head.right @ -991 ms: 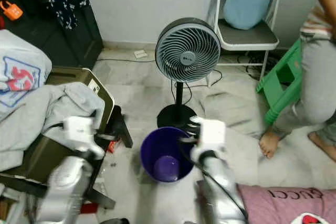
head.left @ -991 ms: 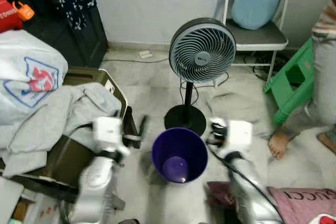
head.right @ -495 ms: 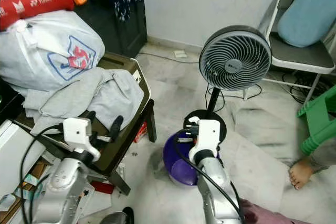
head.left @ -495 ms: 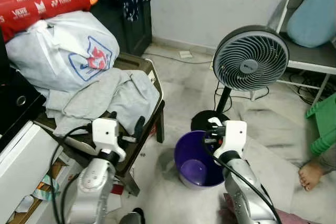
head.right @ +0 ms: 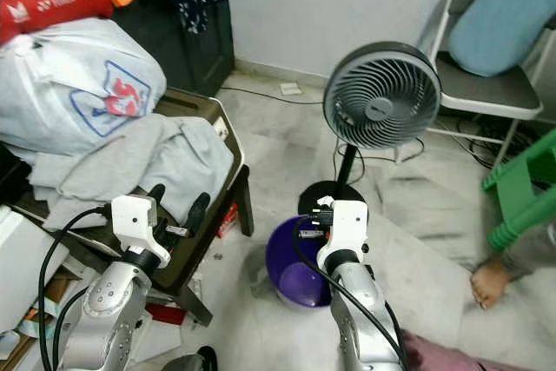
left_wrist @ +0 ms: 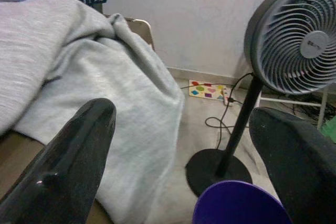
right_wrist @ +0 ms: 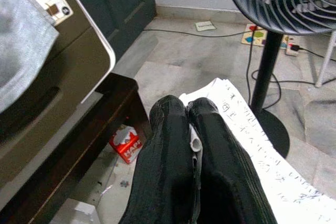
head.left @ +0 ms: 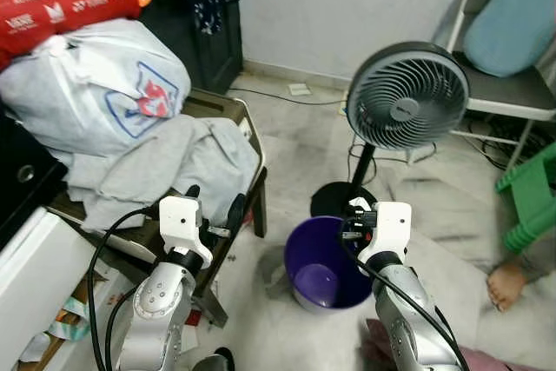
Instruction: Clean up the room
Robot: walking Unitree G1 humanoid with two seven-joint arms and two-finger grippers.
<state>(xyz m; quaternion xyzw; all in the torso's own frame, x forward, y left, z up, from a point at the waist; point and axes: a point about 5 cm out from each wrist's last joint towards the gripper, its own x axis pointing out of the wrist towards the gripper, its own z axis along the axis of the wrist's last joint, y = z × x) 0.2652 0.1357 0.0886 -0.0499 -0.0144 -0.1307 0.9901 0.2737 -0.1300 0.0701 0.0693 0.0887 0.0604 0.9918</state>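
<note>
The paper (right_wrist: 247,135), a white printed sheet, is pinched between the closed fingers of the right gripper (right_wrist: 191,129), which hangs over the far right rim of the purple bin (head.left: 326,262). The bin stands on the floor just in front of the fan (head.left: 407,95), whose round base sits right behind it.

The left gripper (head.left: 213,206) is spread wide and holds nothing, hovering beside the grey cloth (left_wrist: 105,87) that drapes off the low table (head.right: 204,215). A white bag (head.left: 95,80) sits on that pile, and a small red carton (right_wrist: 126,142) lies on the floor under the table edge.

The risk, as I judge it, lies in the drop. The sheet is broad and light, and the gripper sits at the rim, not over the middle, so on release it could catch the edge and slide to the floor. If the fan is running, its draught could push the sheet aside. A person's bare foot (head.left: 506,284) rests on the floor nearby, well apart from the bin.
</note>
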